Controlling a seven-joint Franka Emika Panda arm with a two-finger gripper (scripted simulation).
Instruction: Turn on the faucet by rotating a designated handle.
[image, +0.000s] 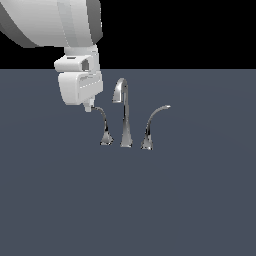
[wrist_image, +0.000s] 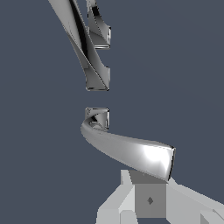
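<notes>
The faucet is a small chrome three-piece set on the dark grey surface. Its tall centre spout (image: 124, 115) has a hooked top. The handle (image: 103, 126) is the slender lever on the exterior view's left, and its thin tip arches toward my gripper (image: 89, 106). The gripper's fingers look closed together and sit right at the handle's tip, holding nothing. In the wrist view the handle (wrist_image: 127, 148) curves from its small base to a broad tip just over my gripper (wrist_image: 146, 192). I cannot tell if they touch.
The thicker chrome lever (image: 154, 125) stands on the exterior view's right of the spout and arches to the right. In the wrist view the spout (wrist_image: 87, 52) and the other lever's base (wrist_image: 99, 30) lie beyond the handle. The flat grey surface (image: 190, 200) carries everything.
</notes>
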